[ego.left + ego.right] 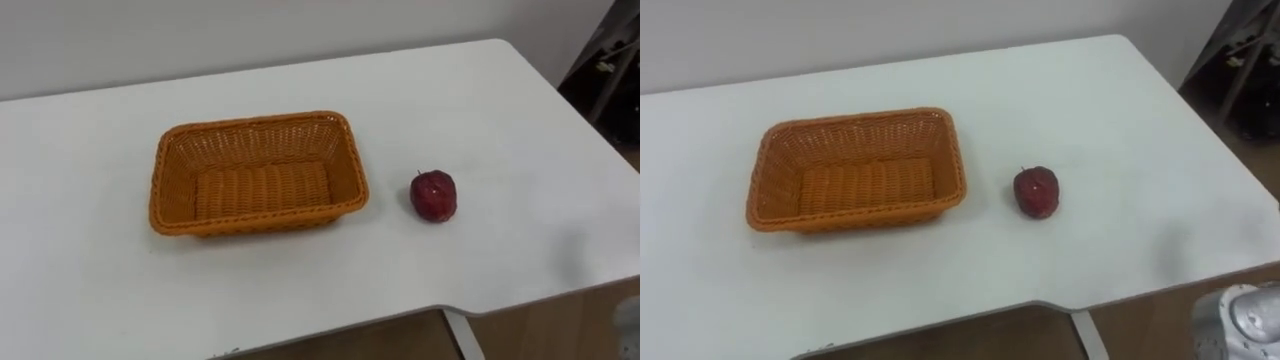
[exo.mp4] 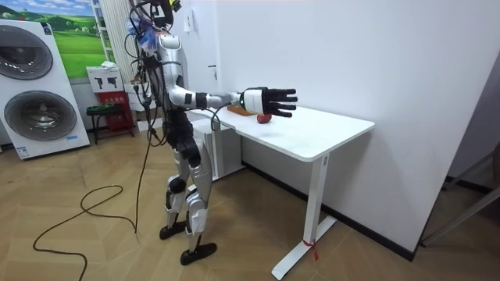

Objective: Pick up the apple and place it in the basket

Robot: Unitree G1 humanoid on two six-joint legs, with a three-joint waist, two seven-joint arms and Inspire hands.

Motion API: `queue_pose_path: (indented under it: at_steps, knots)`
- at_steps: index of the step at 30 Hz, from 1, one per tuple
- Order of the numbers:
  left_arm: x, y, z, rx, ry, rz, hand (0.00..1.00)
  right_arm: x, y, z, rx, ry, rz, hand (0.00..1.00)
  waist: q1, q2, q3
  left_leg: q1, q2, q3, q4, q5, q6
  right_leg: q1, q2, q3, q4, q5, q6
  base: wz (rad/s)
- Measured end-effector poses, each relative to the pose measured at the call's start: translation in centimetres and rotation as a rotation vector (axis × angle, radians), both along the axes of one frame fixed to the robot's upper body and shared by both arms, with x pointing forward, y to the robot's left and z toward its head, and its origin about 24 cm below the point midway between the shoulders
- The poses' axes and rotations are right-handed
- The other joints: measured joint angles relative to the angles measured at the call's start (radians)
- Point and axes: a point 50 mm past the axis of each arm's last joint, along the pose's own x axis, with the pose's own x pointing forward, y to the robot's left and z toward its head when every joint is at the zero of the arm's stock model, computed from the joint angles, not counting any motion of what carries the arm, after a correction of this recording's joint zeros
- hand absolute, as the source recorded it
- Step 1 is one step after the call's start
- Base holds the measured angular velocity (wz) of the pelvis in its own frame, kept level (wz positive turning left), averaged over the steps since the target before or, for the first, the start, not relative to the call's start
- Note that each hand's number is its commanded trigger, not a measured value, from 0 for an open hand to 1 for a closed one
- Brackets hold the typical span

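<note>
The right hand [image 2: 266, 101] is held out level, spread, empty. Round dark-red apple [image 1: 433, 195], right of the orange wicker basket [image 1: 256, 122], looks firm, slick: grip its sides.

apple [image 1: 433, 195]: dark red, round, whole, slightly glossy
pose: upright, stem dimple on top
place: lies free on the white surface [image 1: 500, 110], right of centre, nearer its front edge than its back edge

Lighting: bright, even, diffuse, from overhead.
White tabletop [image 1: 480, 110] uniformly lit; soft, short shadows along near sides of basket [image 1: 255, 145] & apple [image 1: 433, 195]; faint grey shadow patch nr tabletop's R edge. Room view: floor under tabletop darker.
</note>
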Motion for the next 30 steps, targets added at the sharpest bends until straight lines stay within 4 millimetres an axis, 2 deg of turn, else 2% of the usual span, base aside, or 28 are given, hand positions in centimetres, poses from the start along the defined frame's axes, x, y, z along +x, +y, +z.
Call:
queue_pose_path:
  at_steps: [6, 12, 16, 21, 30]
  knots:
    - [0.0, -0.1, 0.0, -0.022, -0.008, -0.005, 0.00, 1.4, 2.2, 0.3, -0.083, 0.032, 0.209, 0.00, 0.015, -0.002, 0.0027, -0.002, 0.001, 0.001, -0.001, 0.000, 0.000, 0.001, 0.001, 0.000, 0.000, 0.001, -0.001, 0.00]
    - [-0.1, -0.3, -0.1, -0.028, 0.000, -0.035, 0.00, 2.1, 5.1, -1.4, -0.081, 0.113, 0.451, 0.00, 0.027, -0.004, 0.0038, -0.002, 0.001, 0.000, -0.001, 0.000, 0.000, 0.002, 0.001, -0.001, 0.000, 0.004, -0.001, 0.00]
    - [-0.3, -0.3, -0.1, -0.029, 0.010, -0.033, 0.00, 2.1, 6.0, -2.2, -0.077, 0.154, 0.553, 0.00, 0.040, -0.004, 0.0040, -0.003, 0.001, 0.000, -0.001, 0.000, 0.000, 0.001, 0.000, -0.001, 0.000, 0.006, 0.000, 0.00]
    - [-0.5, -0.3, -0.1, -0.034, 0.018, -0.033, 0.00, 2.4, 6.7, -2.2, -0.118, 0.184, 0.640, 0.00, 0.044, -0.003, 0.0040, -0.008, 0.001, -0.001, 0.001, 0.000, 0.000, 0.001, -0.001, -0.004, -0.004, 0.006, 0.000, 0.00]
    - [0.7, -0.4, -0.2, -0.050, 0.000, -0.065, 0.00, 2.8, 9.1, -3.3, -0.120, 0.241, 0.869, 0.00, 0.064, -0.007, 0.0011, -0.013, 0.001, -0.004, -0.001, 0.000, 0.000, 0.003, 0.000, -0.006, -0.018, 0.011, 0.001, 0.00]
